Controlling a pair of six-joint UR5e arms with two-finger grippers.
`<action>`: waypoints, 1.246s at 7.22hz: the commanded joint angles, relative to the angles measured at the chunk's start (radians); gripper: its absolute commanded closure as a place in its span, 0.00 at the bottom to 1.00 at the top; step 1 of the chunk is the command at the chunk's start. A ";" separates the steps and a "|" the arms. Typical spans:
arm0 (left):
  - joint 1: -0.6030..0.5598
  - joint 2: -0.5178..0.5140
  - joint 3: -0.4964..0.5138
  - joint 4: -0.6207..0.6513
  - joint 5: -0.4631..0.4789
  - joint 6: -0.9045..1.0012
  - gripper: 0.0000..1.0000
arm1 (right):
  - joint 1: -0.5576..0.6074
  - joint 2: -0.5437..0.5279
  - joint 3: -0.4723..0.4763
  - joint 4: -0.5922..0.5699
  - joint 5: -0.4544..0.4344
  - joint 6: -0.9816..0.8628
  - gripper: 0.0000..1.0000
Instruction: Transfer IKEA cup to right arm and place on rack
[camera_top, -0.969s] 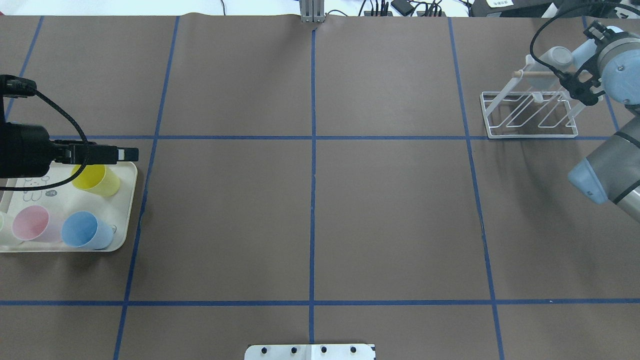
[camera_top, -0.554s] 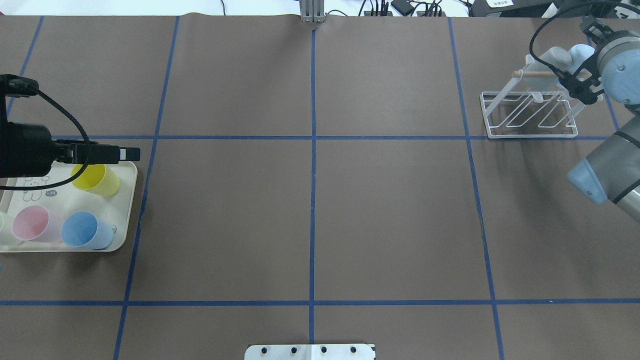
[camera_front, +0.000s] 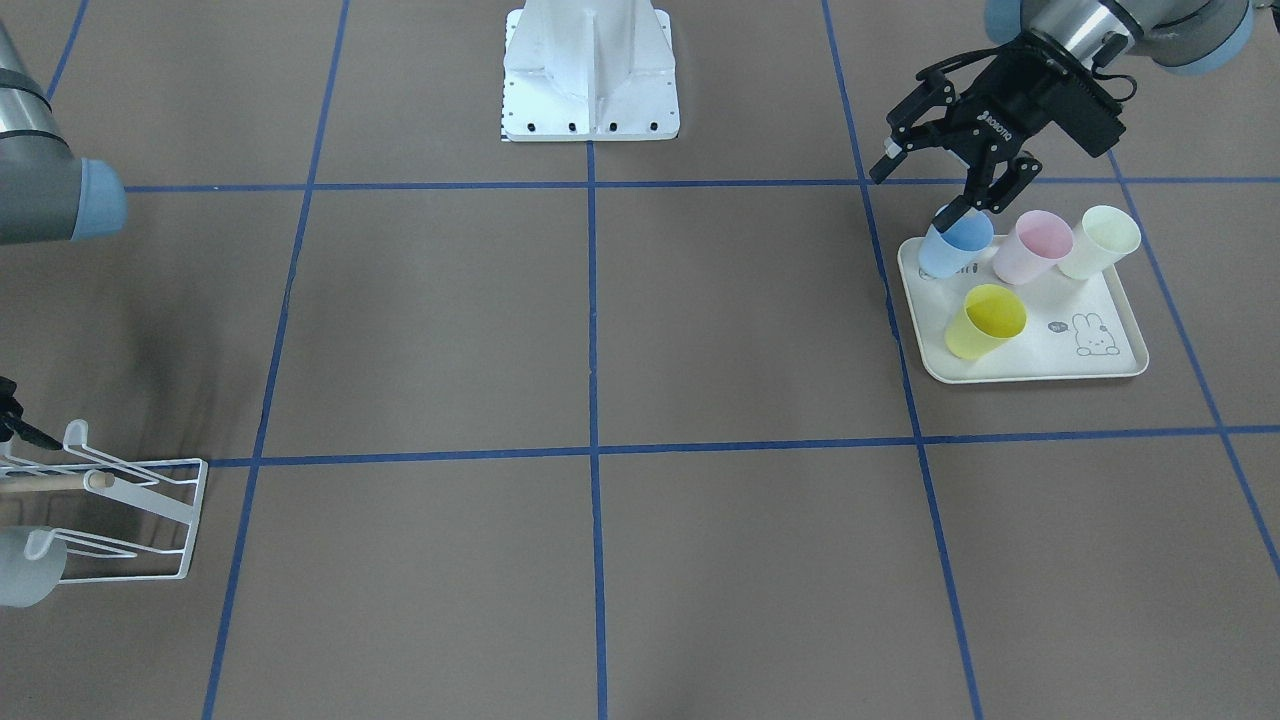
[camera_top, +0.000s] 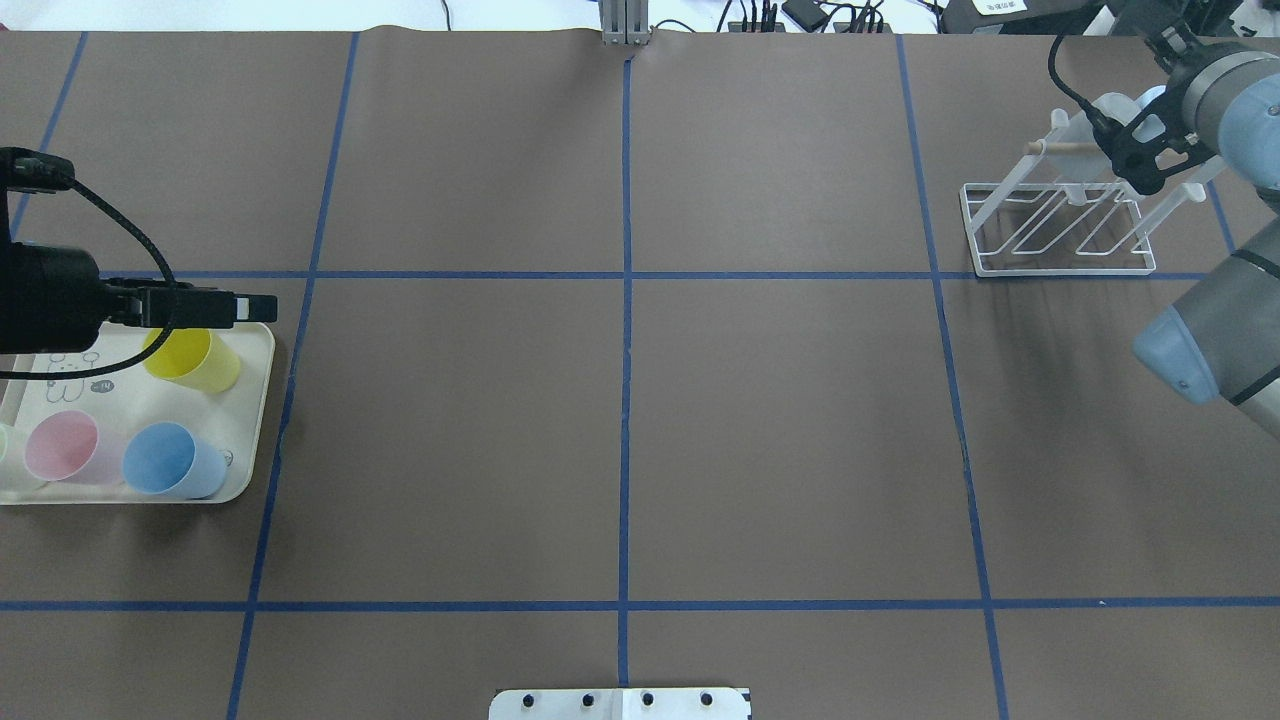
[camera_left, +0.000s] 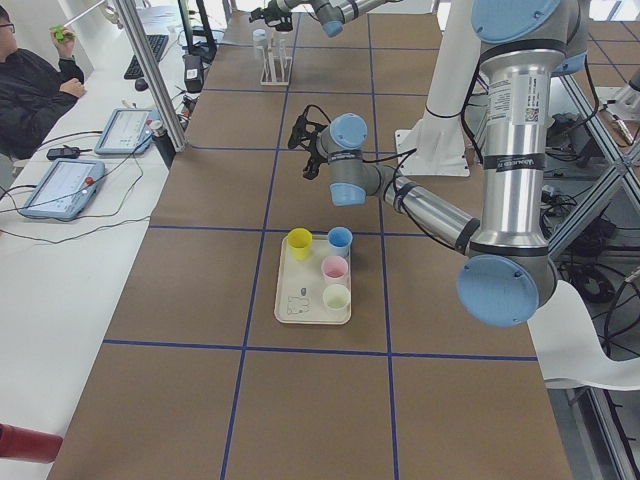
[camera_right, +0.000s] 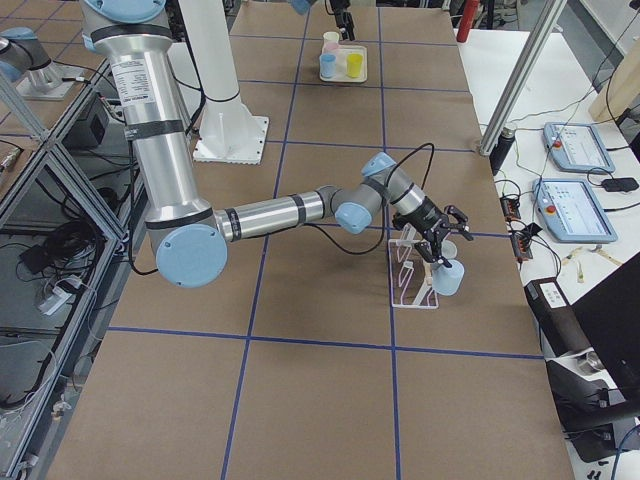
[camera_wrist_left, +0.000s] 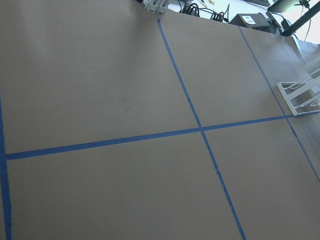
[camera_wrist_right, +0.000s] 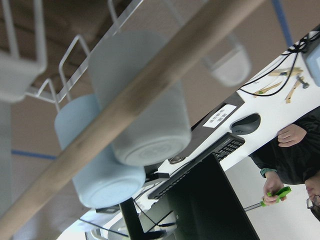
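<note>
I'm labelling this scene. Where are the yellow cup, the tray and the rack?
yellow cup (camera_front: 985, 322): front-facing view, its open mouth.
tray (camera_front: 1040, 352): front-facing view, bare floor beside the rabbit.
rack (camera_top: 1066, 270): overhead view, near base rail.

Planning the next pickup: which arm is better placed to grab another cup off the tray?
Left. The left gripper hovers, jaws open, over the tray holding the cups; the right gripper is far away at the rack.
</note>
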 joint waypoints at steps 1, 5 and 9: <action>-0.049 0.006 -0.006 0.072 -0.002 0.117 0.01 | 0.001 -0.052 0.120 0.001 0.127 0.336 0.02; -0.077 0.113 0.012 0.092 0.070 0.264 0.00 | -0.001 -0.110 0.260 0.103 0.400 1.065 0.02; -0.070 0.115 0.086 0.083 0.130 0.306 0.00 | -0.087 -0.110 0.271 0.266 0.465 1.469 0.02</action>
